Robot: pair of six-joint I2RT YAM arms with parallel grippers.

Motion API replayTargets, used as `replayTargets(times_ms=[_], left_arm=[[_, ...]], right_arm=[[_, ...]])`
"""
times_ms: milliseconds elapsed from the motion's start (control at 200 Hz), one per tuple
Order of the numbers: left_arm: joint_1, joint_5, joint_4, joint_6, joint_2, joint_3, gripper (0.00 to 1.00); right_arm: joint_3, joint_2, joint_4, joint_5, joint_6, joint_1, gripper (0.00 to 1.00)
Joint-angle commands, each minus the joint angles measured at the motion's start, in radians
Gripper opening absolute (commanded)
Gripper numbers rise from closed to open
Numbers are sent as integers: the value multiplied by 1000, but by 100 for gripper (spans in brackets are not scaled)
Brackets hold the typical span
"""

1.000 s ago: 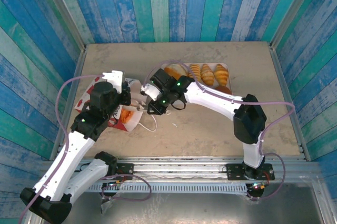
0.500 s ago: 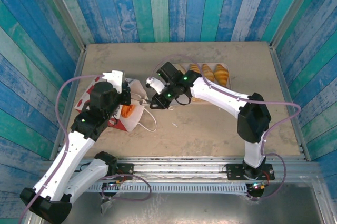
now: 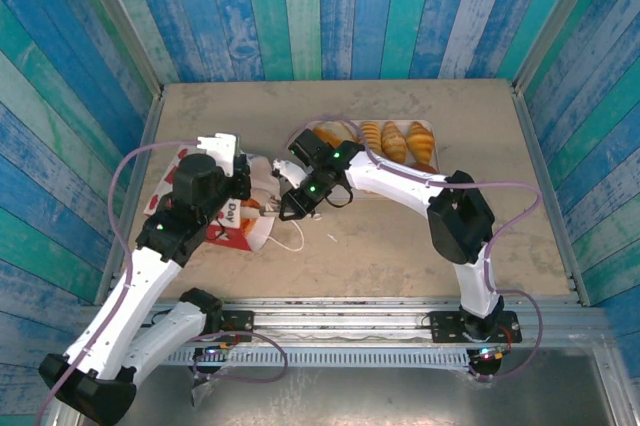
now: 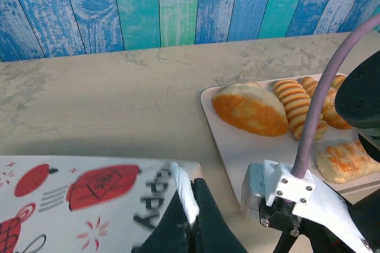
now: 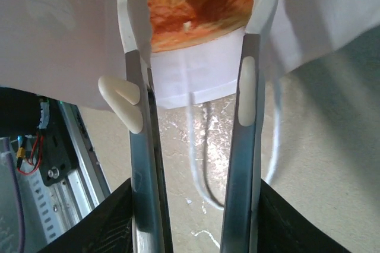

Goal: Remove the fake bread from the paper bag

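Paper bag (image 3: 222,224) lies on its side near the left edge of the worktop (image 3: 400,236), mouth facing the middle. White side with red print is up; the same printed face shows in the left wrist view (image 4: 89,184).

Left gripper (image 4: 189,205): jaws pressed together, pinching a white string handle of the bag. In the overhead view I see it (image 3: 244,186) at the far side of the bag's mouth.

Right gripper (image 3: 285,209) sits at the bag's mouth, reaching in from the right. In its wrist view the gripper (image 5: 196,33) has its fingers (image 5: 140,146) spread apart, tips just inside the white opening. One orange-brown piece of fake bread (image 5: 199,3) lies in the bag between the two tips. I cannot tell whether either pad touches it. From overhead a sliver of that piece (image 3: 258,208) shows at the mouth.

A white string handle (image 5: 205,164) trails on the worktop below the mouth, under the right gripper's fingers; overhead it loops (image 3: 291,242) toward the near edge.

Pale tray (image 4: 231,146) stands toward the far edge, right of centre (image 3: 433,127). It holds several pastries: a smooth bun (image 4: 249,108), a ridged roll (image 4: 297,107) touching it, and a flaky piece (image 4: 347,161) nearer the tray's near rim.
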Motion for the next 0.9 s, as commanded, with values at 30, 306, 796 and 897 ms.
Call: replayTargets(times_ms=[30,306,796,897], left_arm=[[-2,13,34,-3,-1,6,0],[-2,16,36,0,-5,1,0],[-2,30,42,1,1,3,0],[-2,30,36,1,4,7,0]], right_arm=[[-44,-71,38,34,108,-4,51],[-167,-82,141,-7,205,-4,51],[-187,-50,224,-172,271,8,46],[-209,-58,272,-185,301,7,43]])
